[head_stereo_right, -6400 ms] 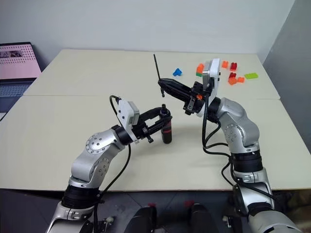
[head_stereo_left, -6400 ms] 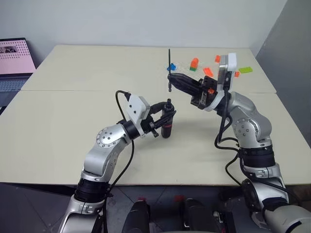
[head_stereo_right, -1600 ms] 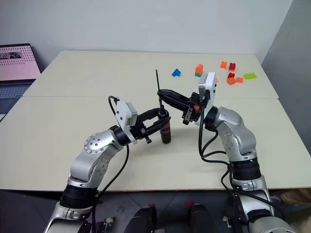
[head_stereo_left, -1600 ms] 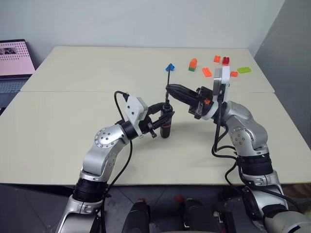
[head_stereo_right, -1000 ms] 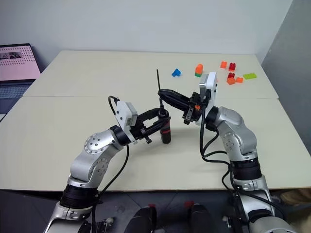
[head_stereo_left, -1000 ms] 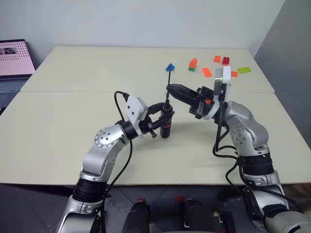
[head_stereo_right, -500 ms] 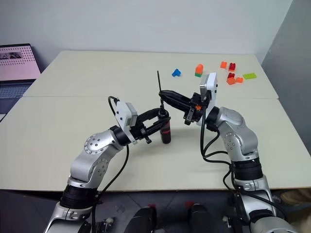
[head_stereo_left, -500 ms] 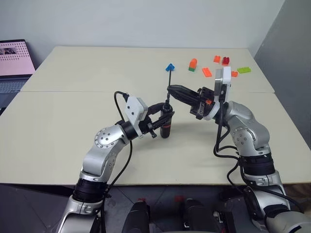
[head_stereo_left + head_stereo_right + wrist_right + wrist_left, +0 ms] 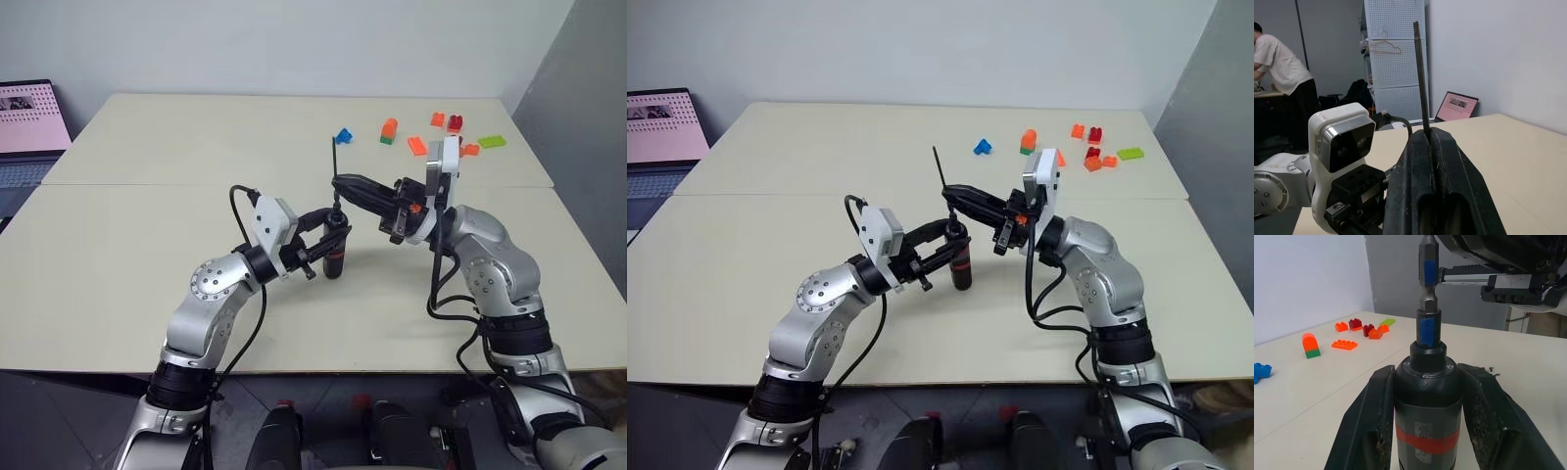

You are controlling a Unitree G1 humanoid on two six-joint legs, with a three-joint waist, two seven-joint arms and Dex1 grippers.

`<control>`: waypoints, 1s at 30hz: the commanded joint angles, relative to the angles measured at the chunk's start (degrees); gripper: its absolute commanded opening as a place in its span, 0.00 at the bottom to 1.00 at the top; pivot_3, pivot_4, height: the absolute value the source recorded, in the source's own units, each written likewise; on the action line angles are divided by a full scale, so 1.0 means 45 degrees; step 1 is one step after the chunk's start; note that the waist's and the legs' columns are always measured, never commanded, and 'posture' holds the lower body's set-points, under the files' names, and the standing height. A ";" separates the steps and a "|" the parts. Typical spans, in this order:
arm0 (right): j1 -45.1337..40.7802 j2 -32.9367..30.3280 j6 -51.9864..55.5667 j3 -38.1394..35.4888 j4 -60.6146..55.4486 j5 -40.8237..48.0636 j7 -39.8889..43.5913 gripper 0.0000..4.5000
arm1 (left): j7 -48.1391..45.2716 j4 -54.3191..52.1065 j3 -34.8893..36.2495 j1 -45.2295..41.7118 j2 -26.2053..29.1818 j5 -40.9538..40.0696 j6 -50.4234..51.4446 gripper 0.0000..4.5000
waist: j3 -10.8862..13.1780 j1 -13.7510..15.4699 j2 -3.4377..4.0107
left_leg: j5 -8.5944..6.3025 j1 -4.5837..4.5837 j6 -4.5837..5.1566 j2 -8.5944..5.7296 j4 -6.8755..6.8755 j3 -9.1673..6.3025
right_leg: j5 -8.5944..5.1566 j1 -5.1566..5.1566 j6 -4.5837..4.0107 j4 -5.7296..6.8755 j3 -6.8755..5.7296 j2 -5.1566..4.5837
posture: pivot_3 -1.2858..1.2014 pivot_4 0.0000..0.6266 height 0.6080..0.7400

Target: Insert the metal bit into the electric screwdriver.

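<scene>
A beige table (image 9: 147, 225) fronts a grey wall. The left gripper (image 9: 328, 235) is clamped on the upright electric screwdriver (image 9: 335, 250), base on the table. Directly above it, the right gripper (image 9: 340, 180) is clamped on the metal bit (image 9: 333, 162), whose lower end meets the screwdriver's blue-banded tip. Toy bricks (image 9: 431, 137) lie well beyond both grippers.

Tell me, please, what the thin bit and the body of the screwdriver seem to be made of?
The metal bit looks like bare steel: grey, with a dull shine, and a blue band on its shank. The electric screwdriver looks like matt black plastic, though coated metal is possible; a red band that may be tape circles it.
</scene>
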 commanded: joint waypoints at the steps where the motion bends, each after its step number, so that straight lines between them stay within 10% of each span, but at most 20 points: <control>1: 0.0189 -0.0212 0.0348 0.0165 -0.0077 -0.0165 0.0002 0.00 | 0.0043 -0.0004 -0.0088 0.0159 0.0095 0.0270 0.0082 0.36 | -0.0001 0.0001 0.0001 | 0.0000 0.0001 0.0000 0.0000 0.0000 0.0000 | 0.0000 0.0000 0.0000 0.0001 0.0000 0.0000 | 0.52 0.24 1.00; 30: 0.0434 -0.0762 0.1397 0.0766 -0.1021 -0.0506 -0.0122 0.00 | 0.0206 0.0053 0.0020 0.0114 0.0080 0.0354 0.0018 0.36 | -0.0009 -0.0001 0.0003 | 0.0000 0.0014 0.0000 0.0000 -0.0002 0.0000 | -0.0001 0.0011 0.0000 0.0000 0.0001 0.0000 | 0.52 0.24 1.00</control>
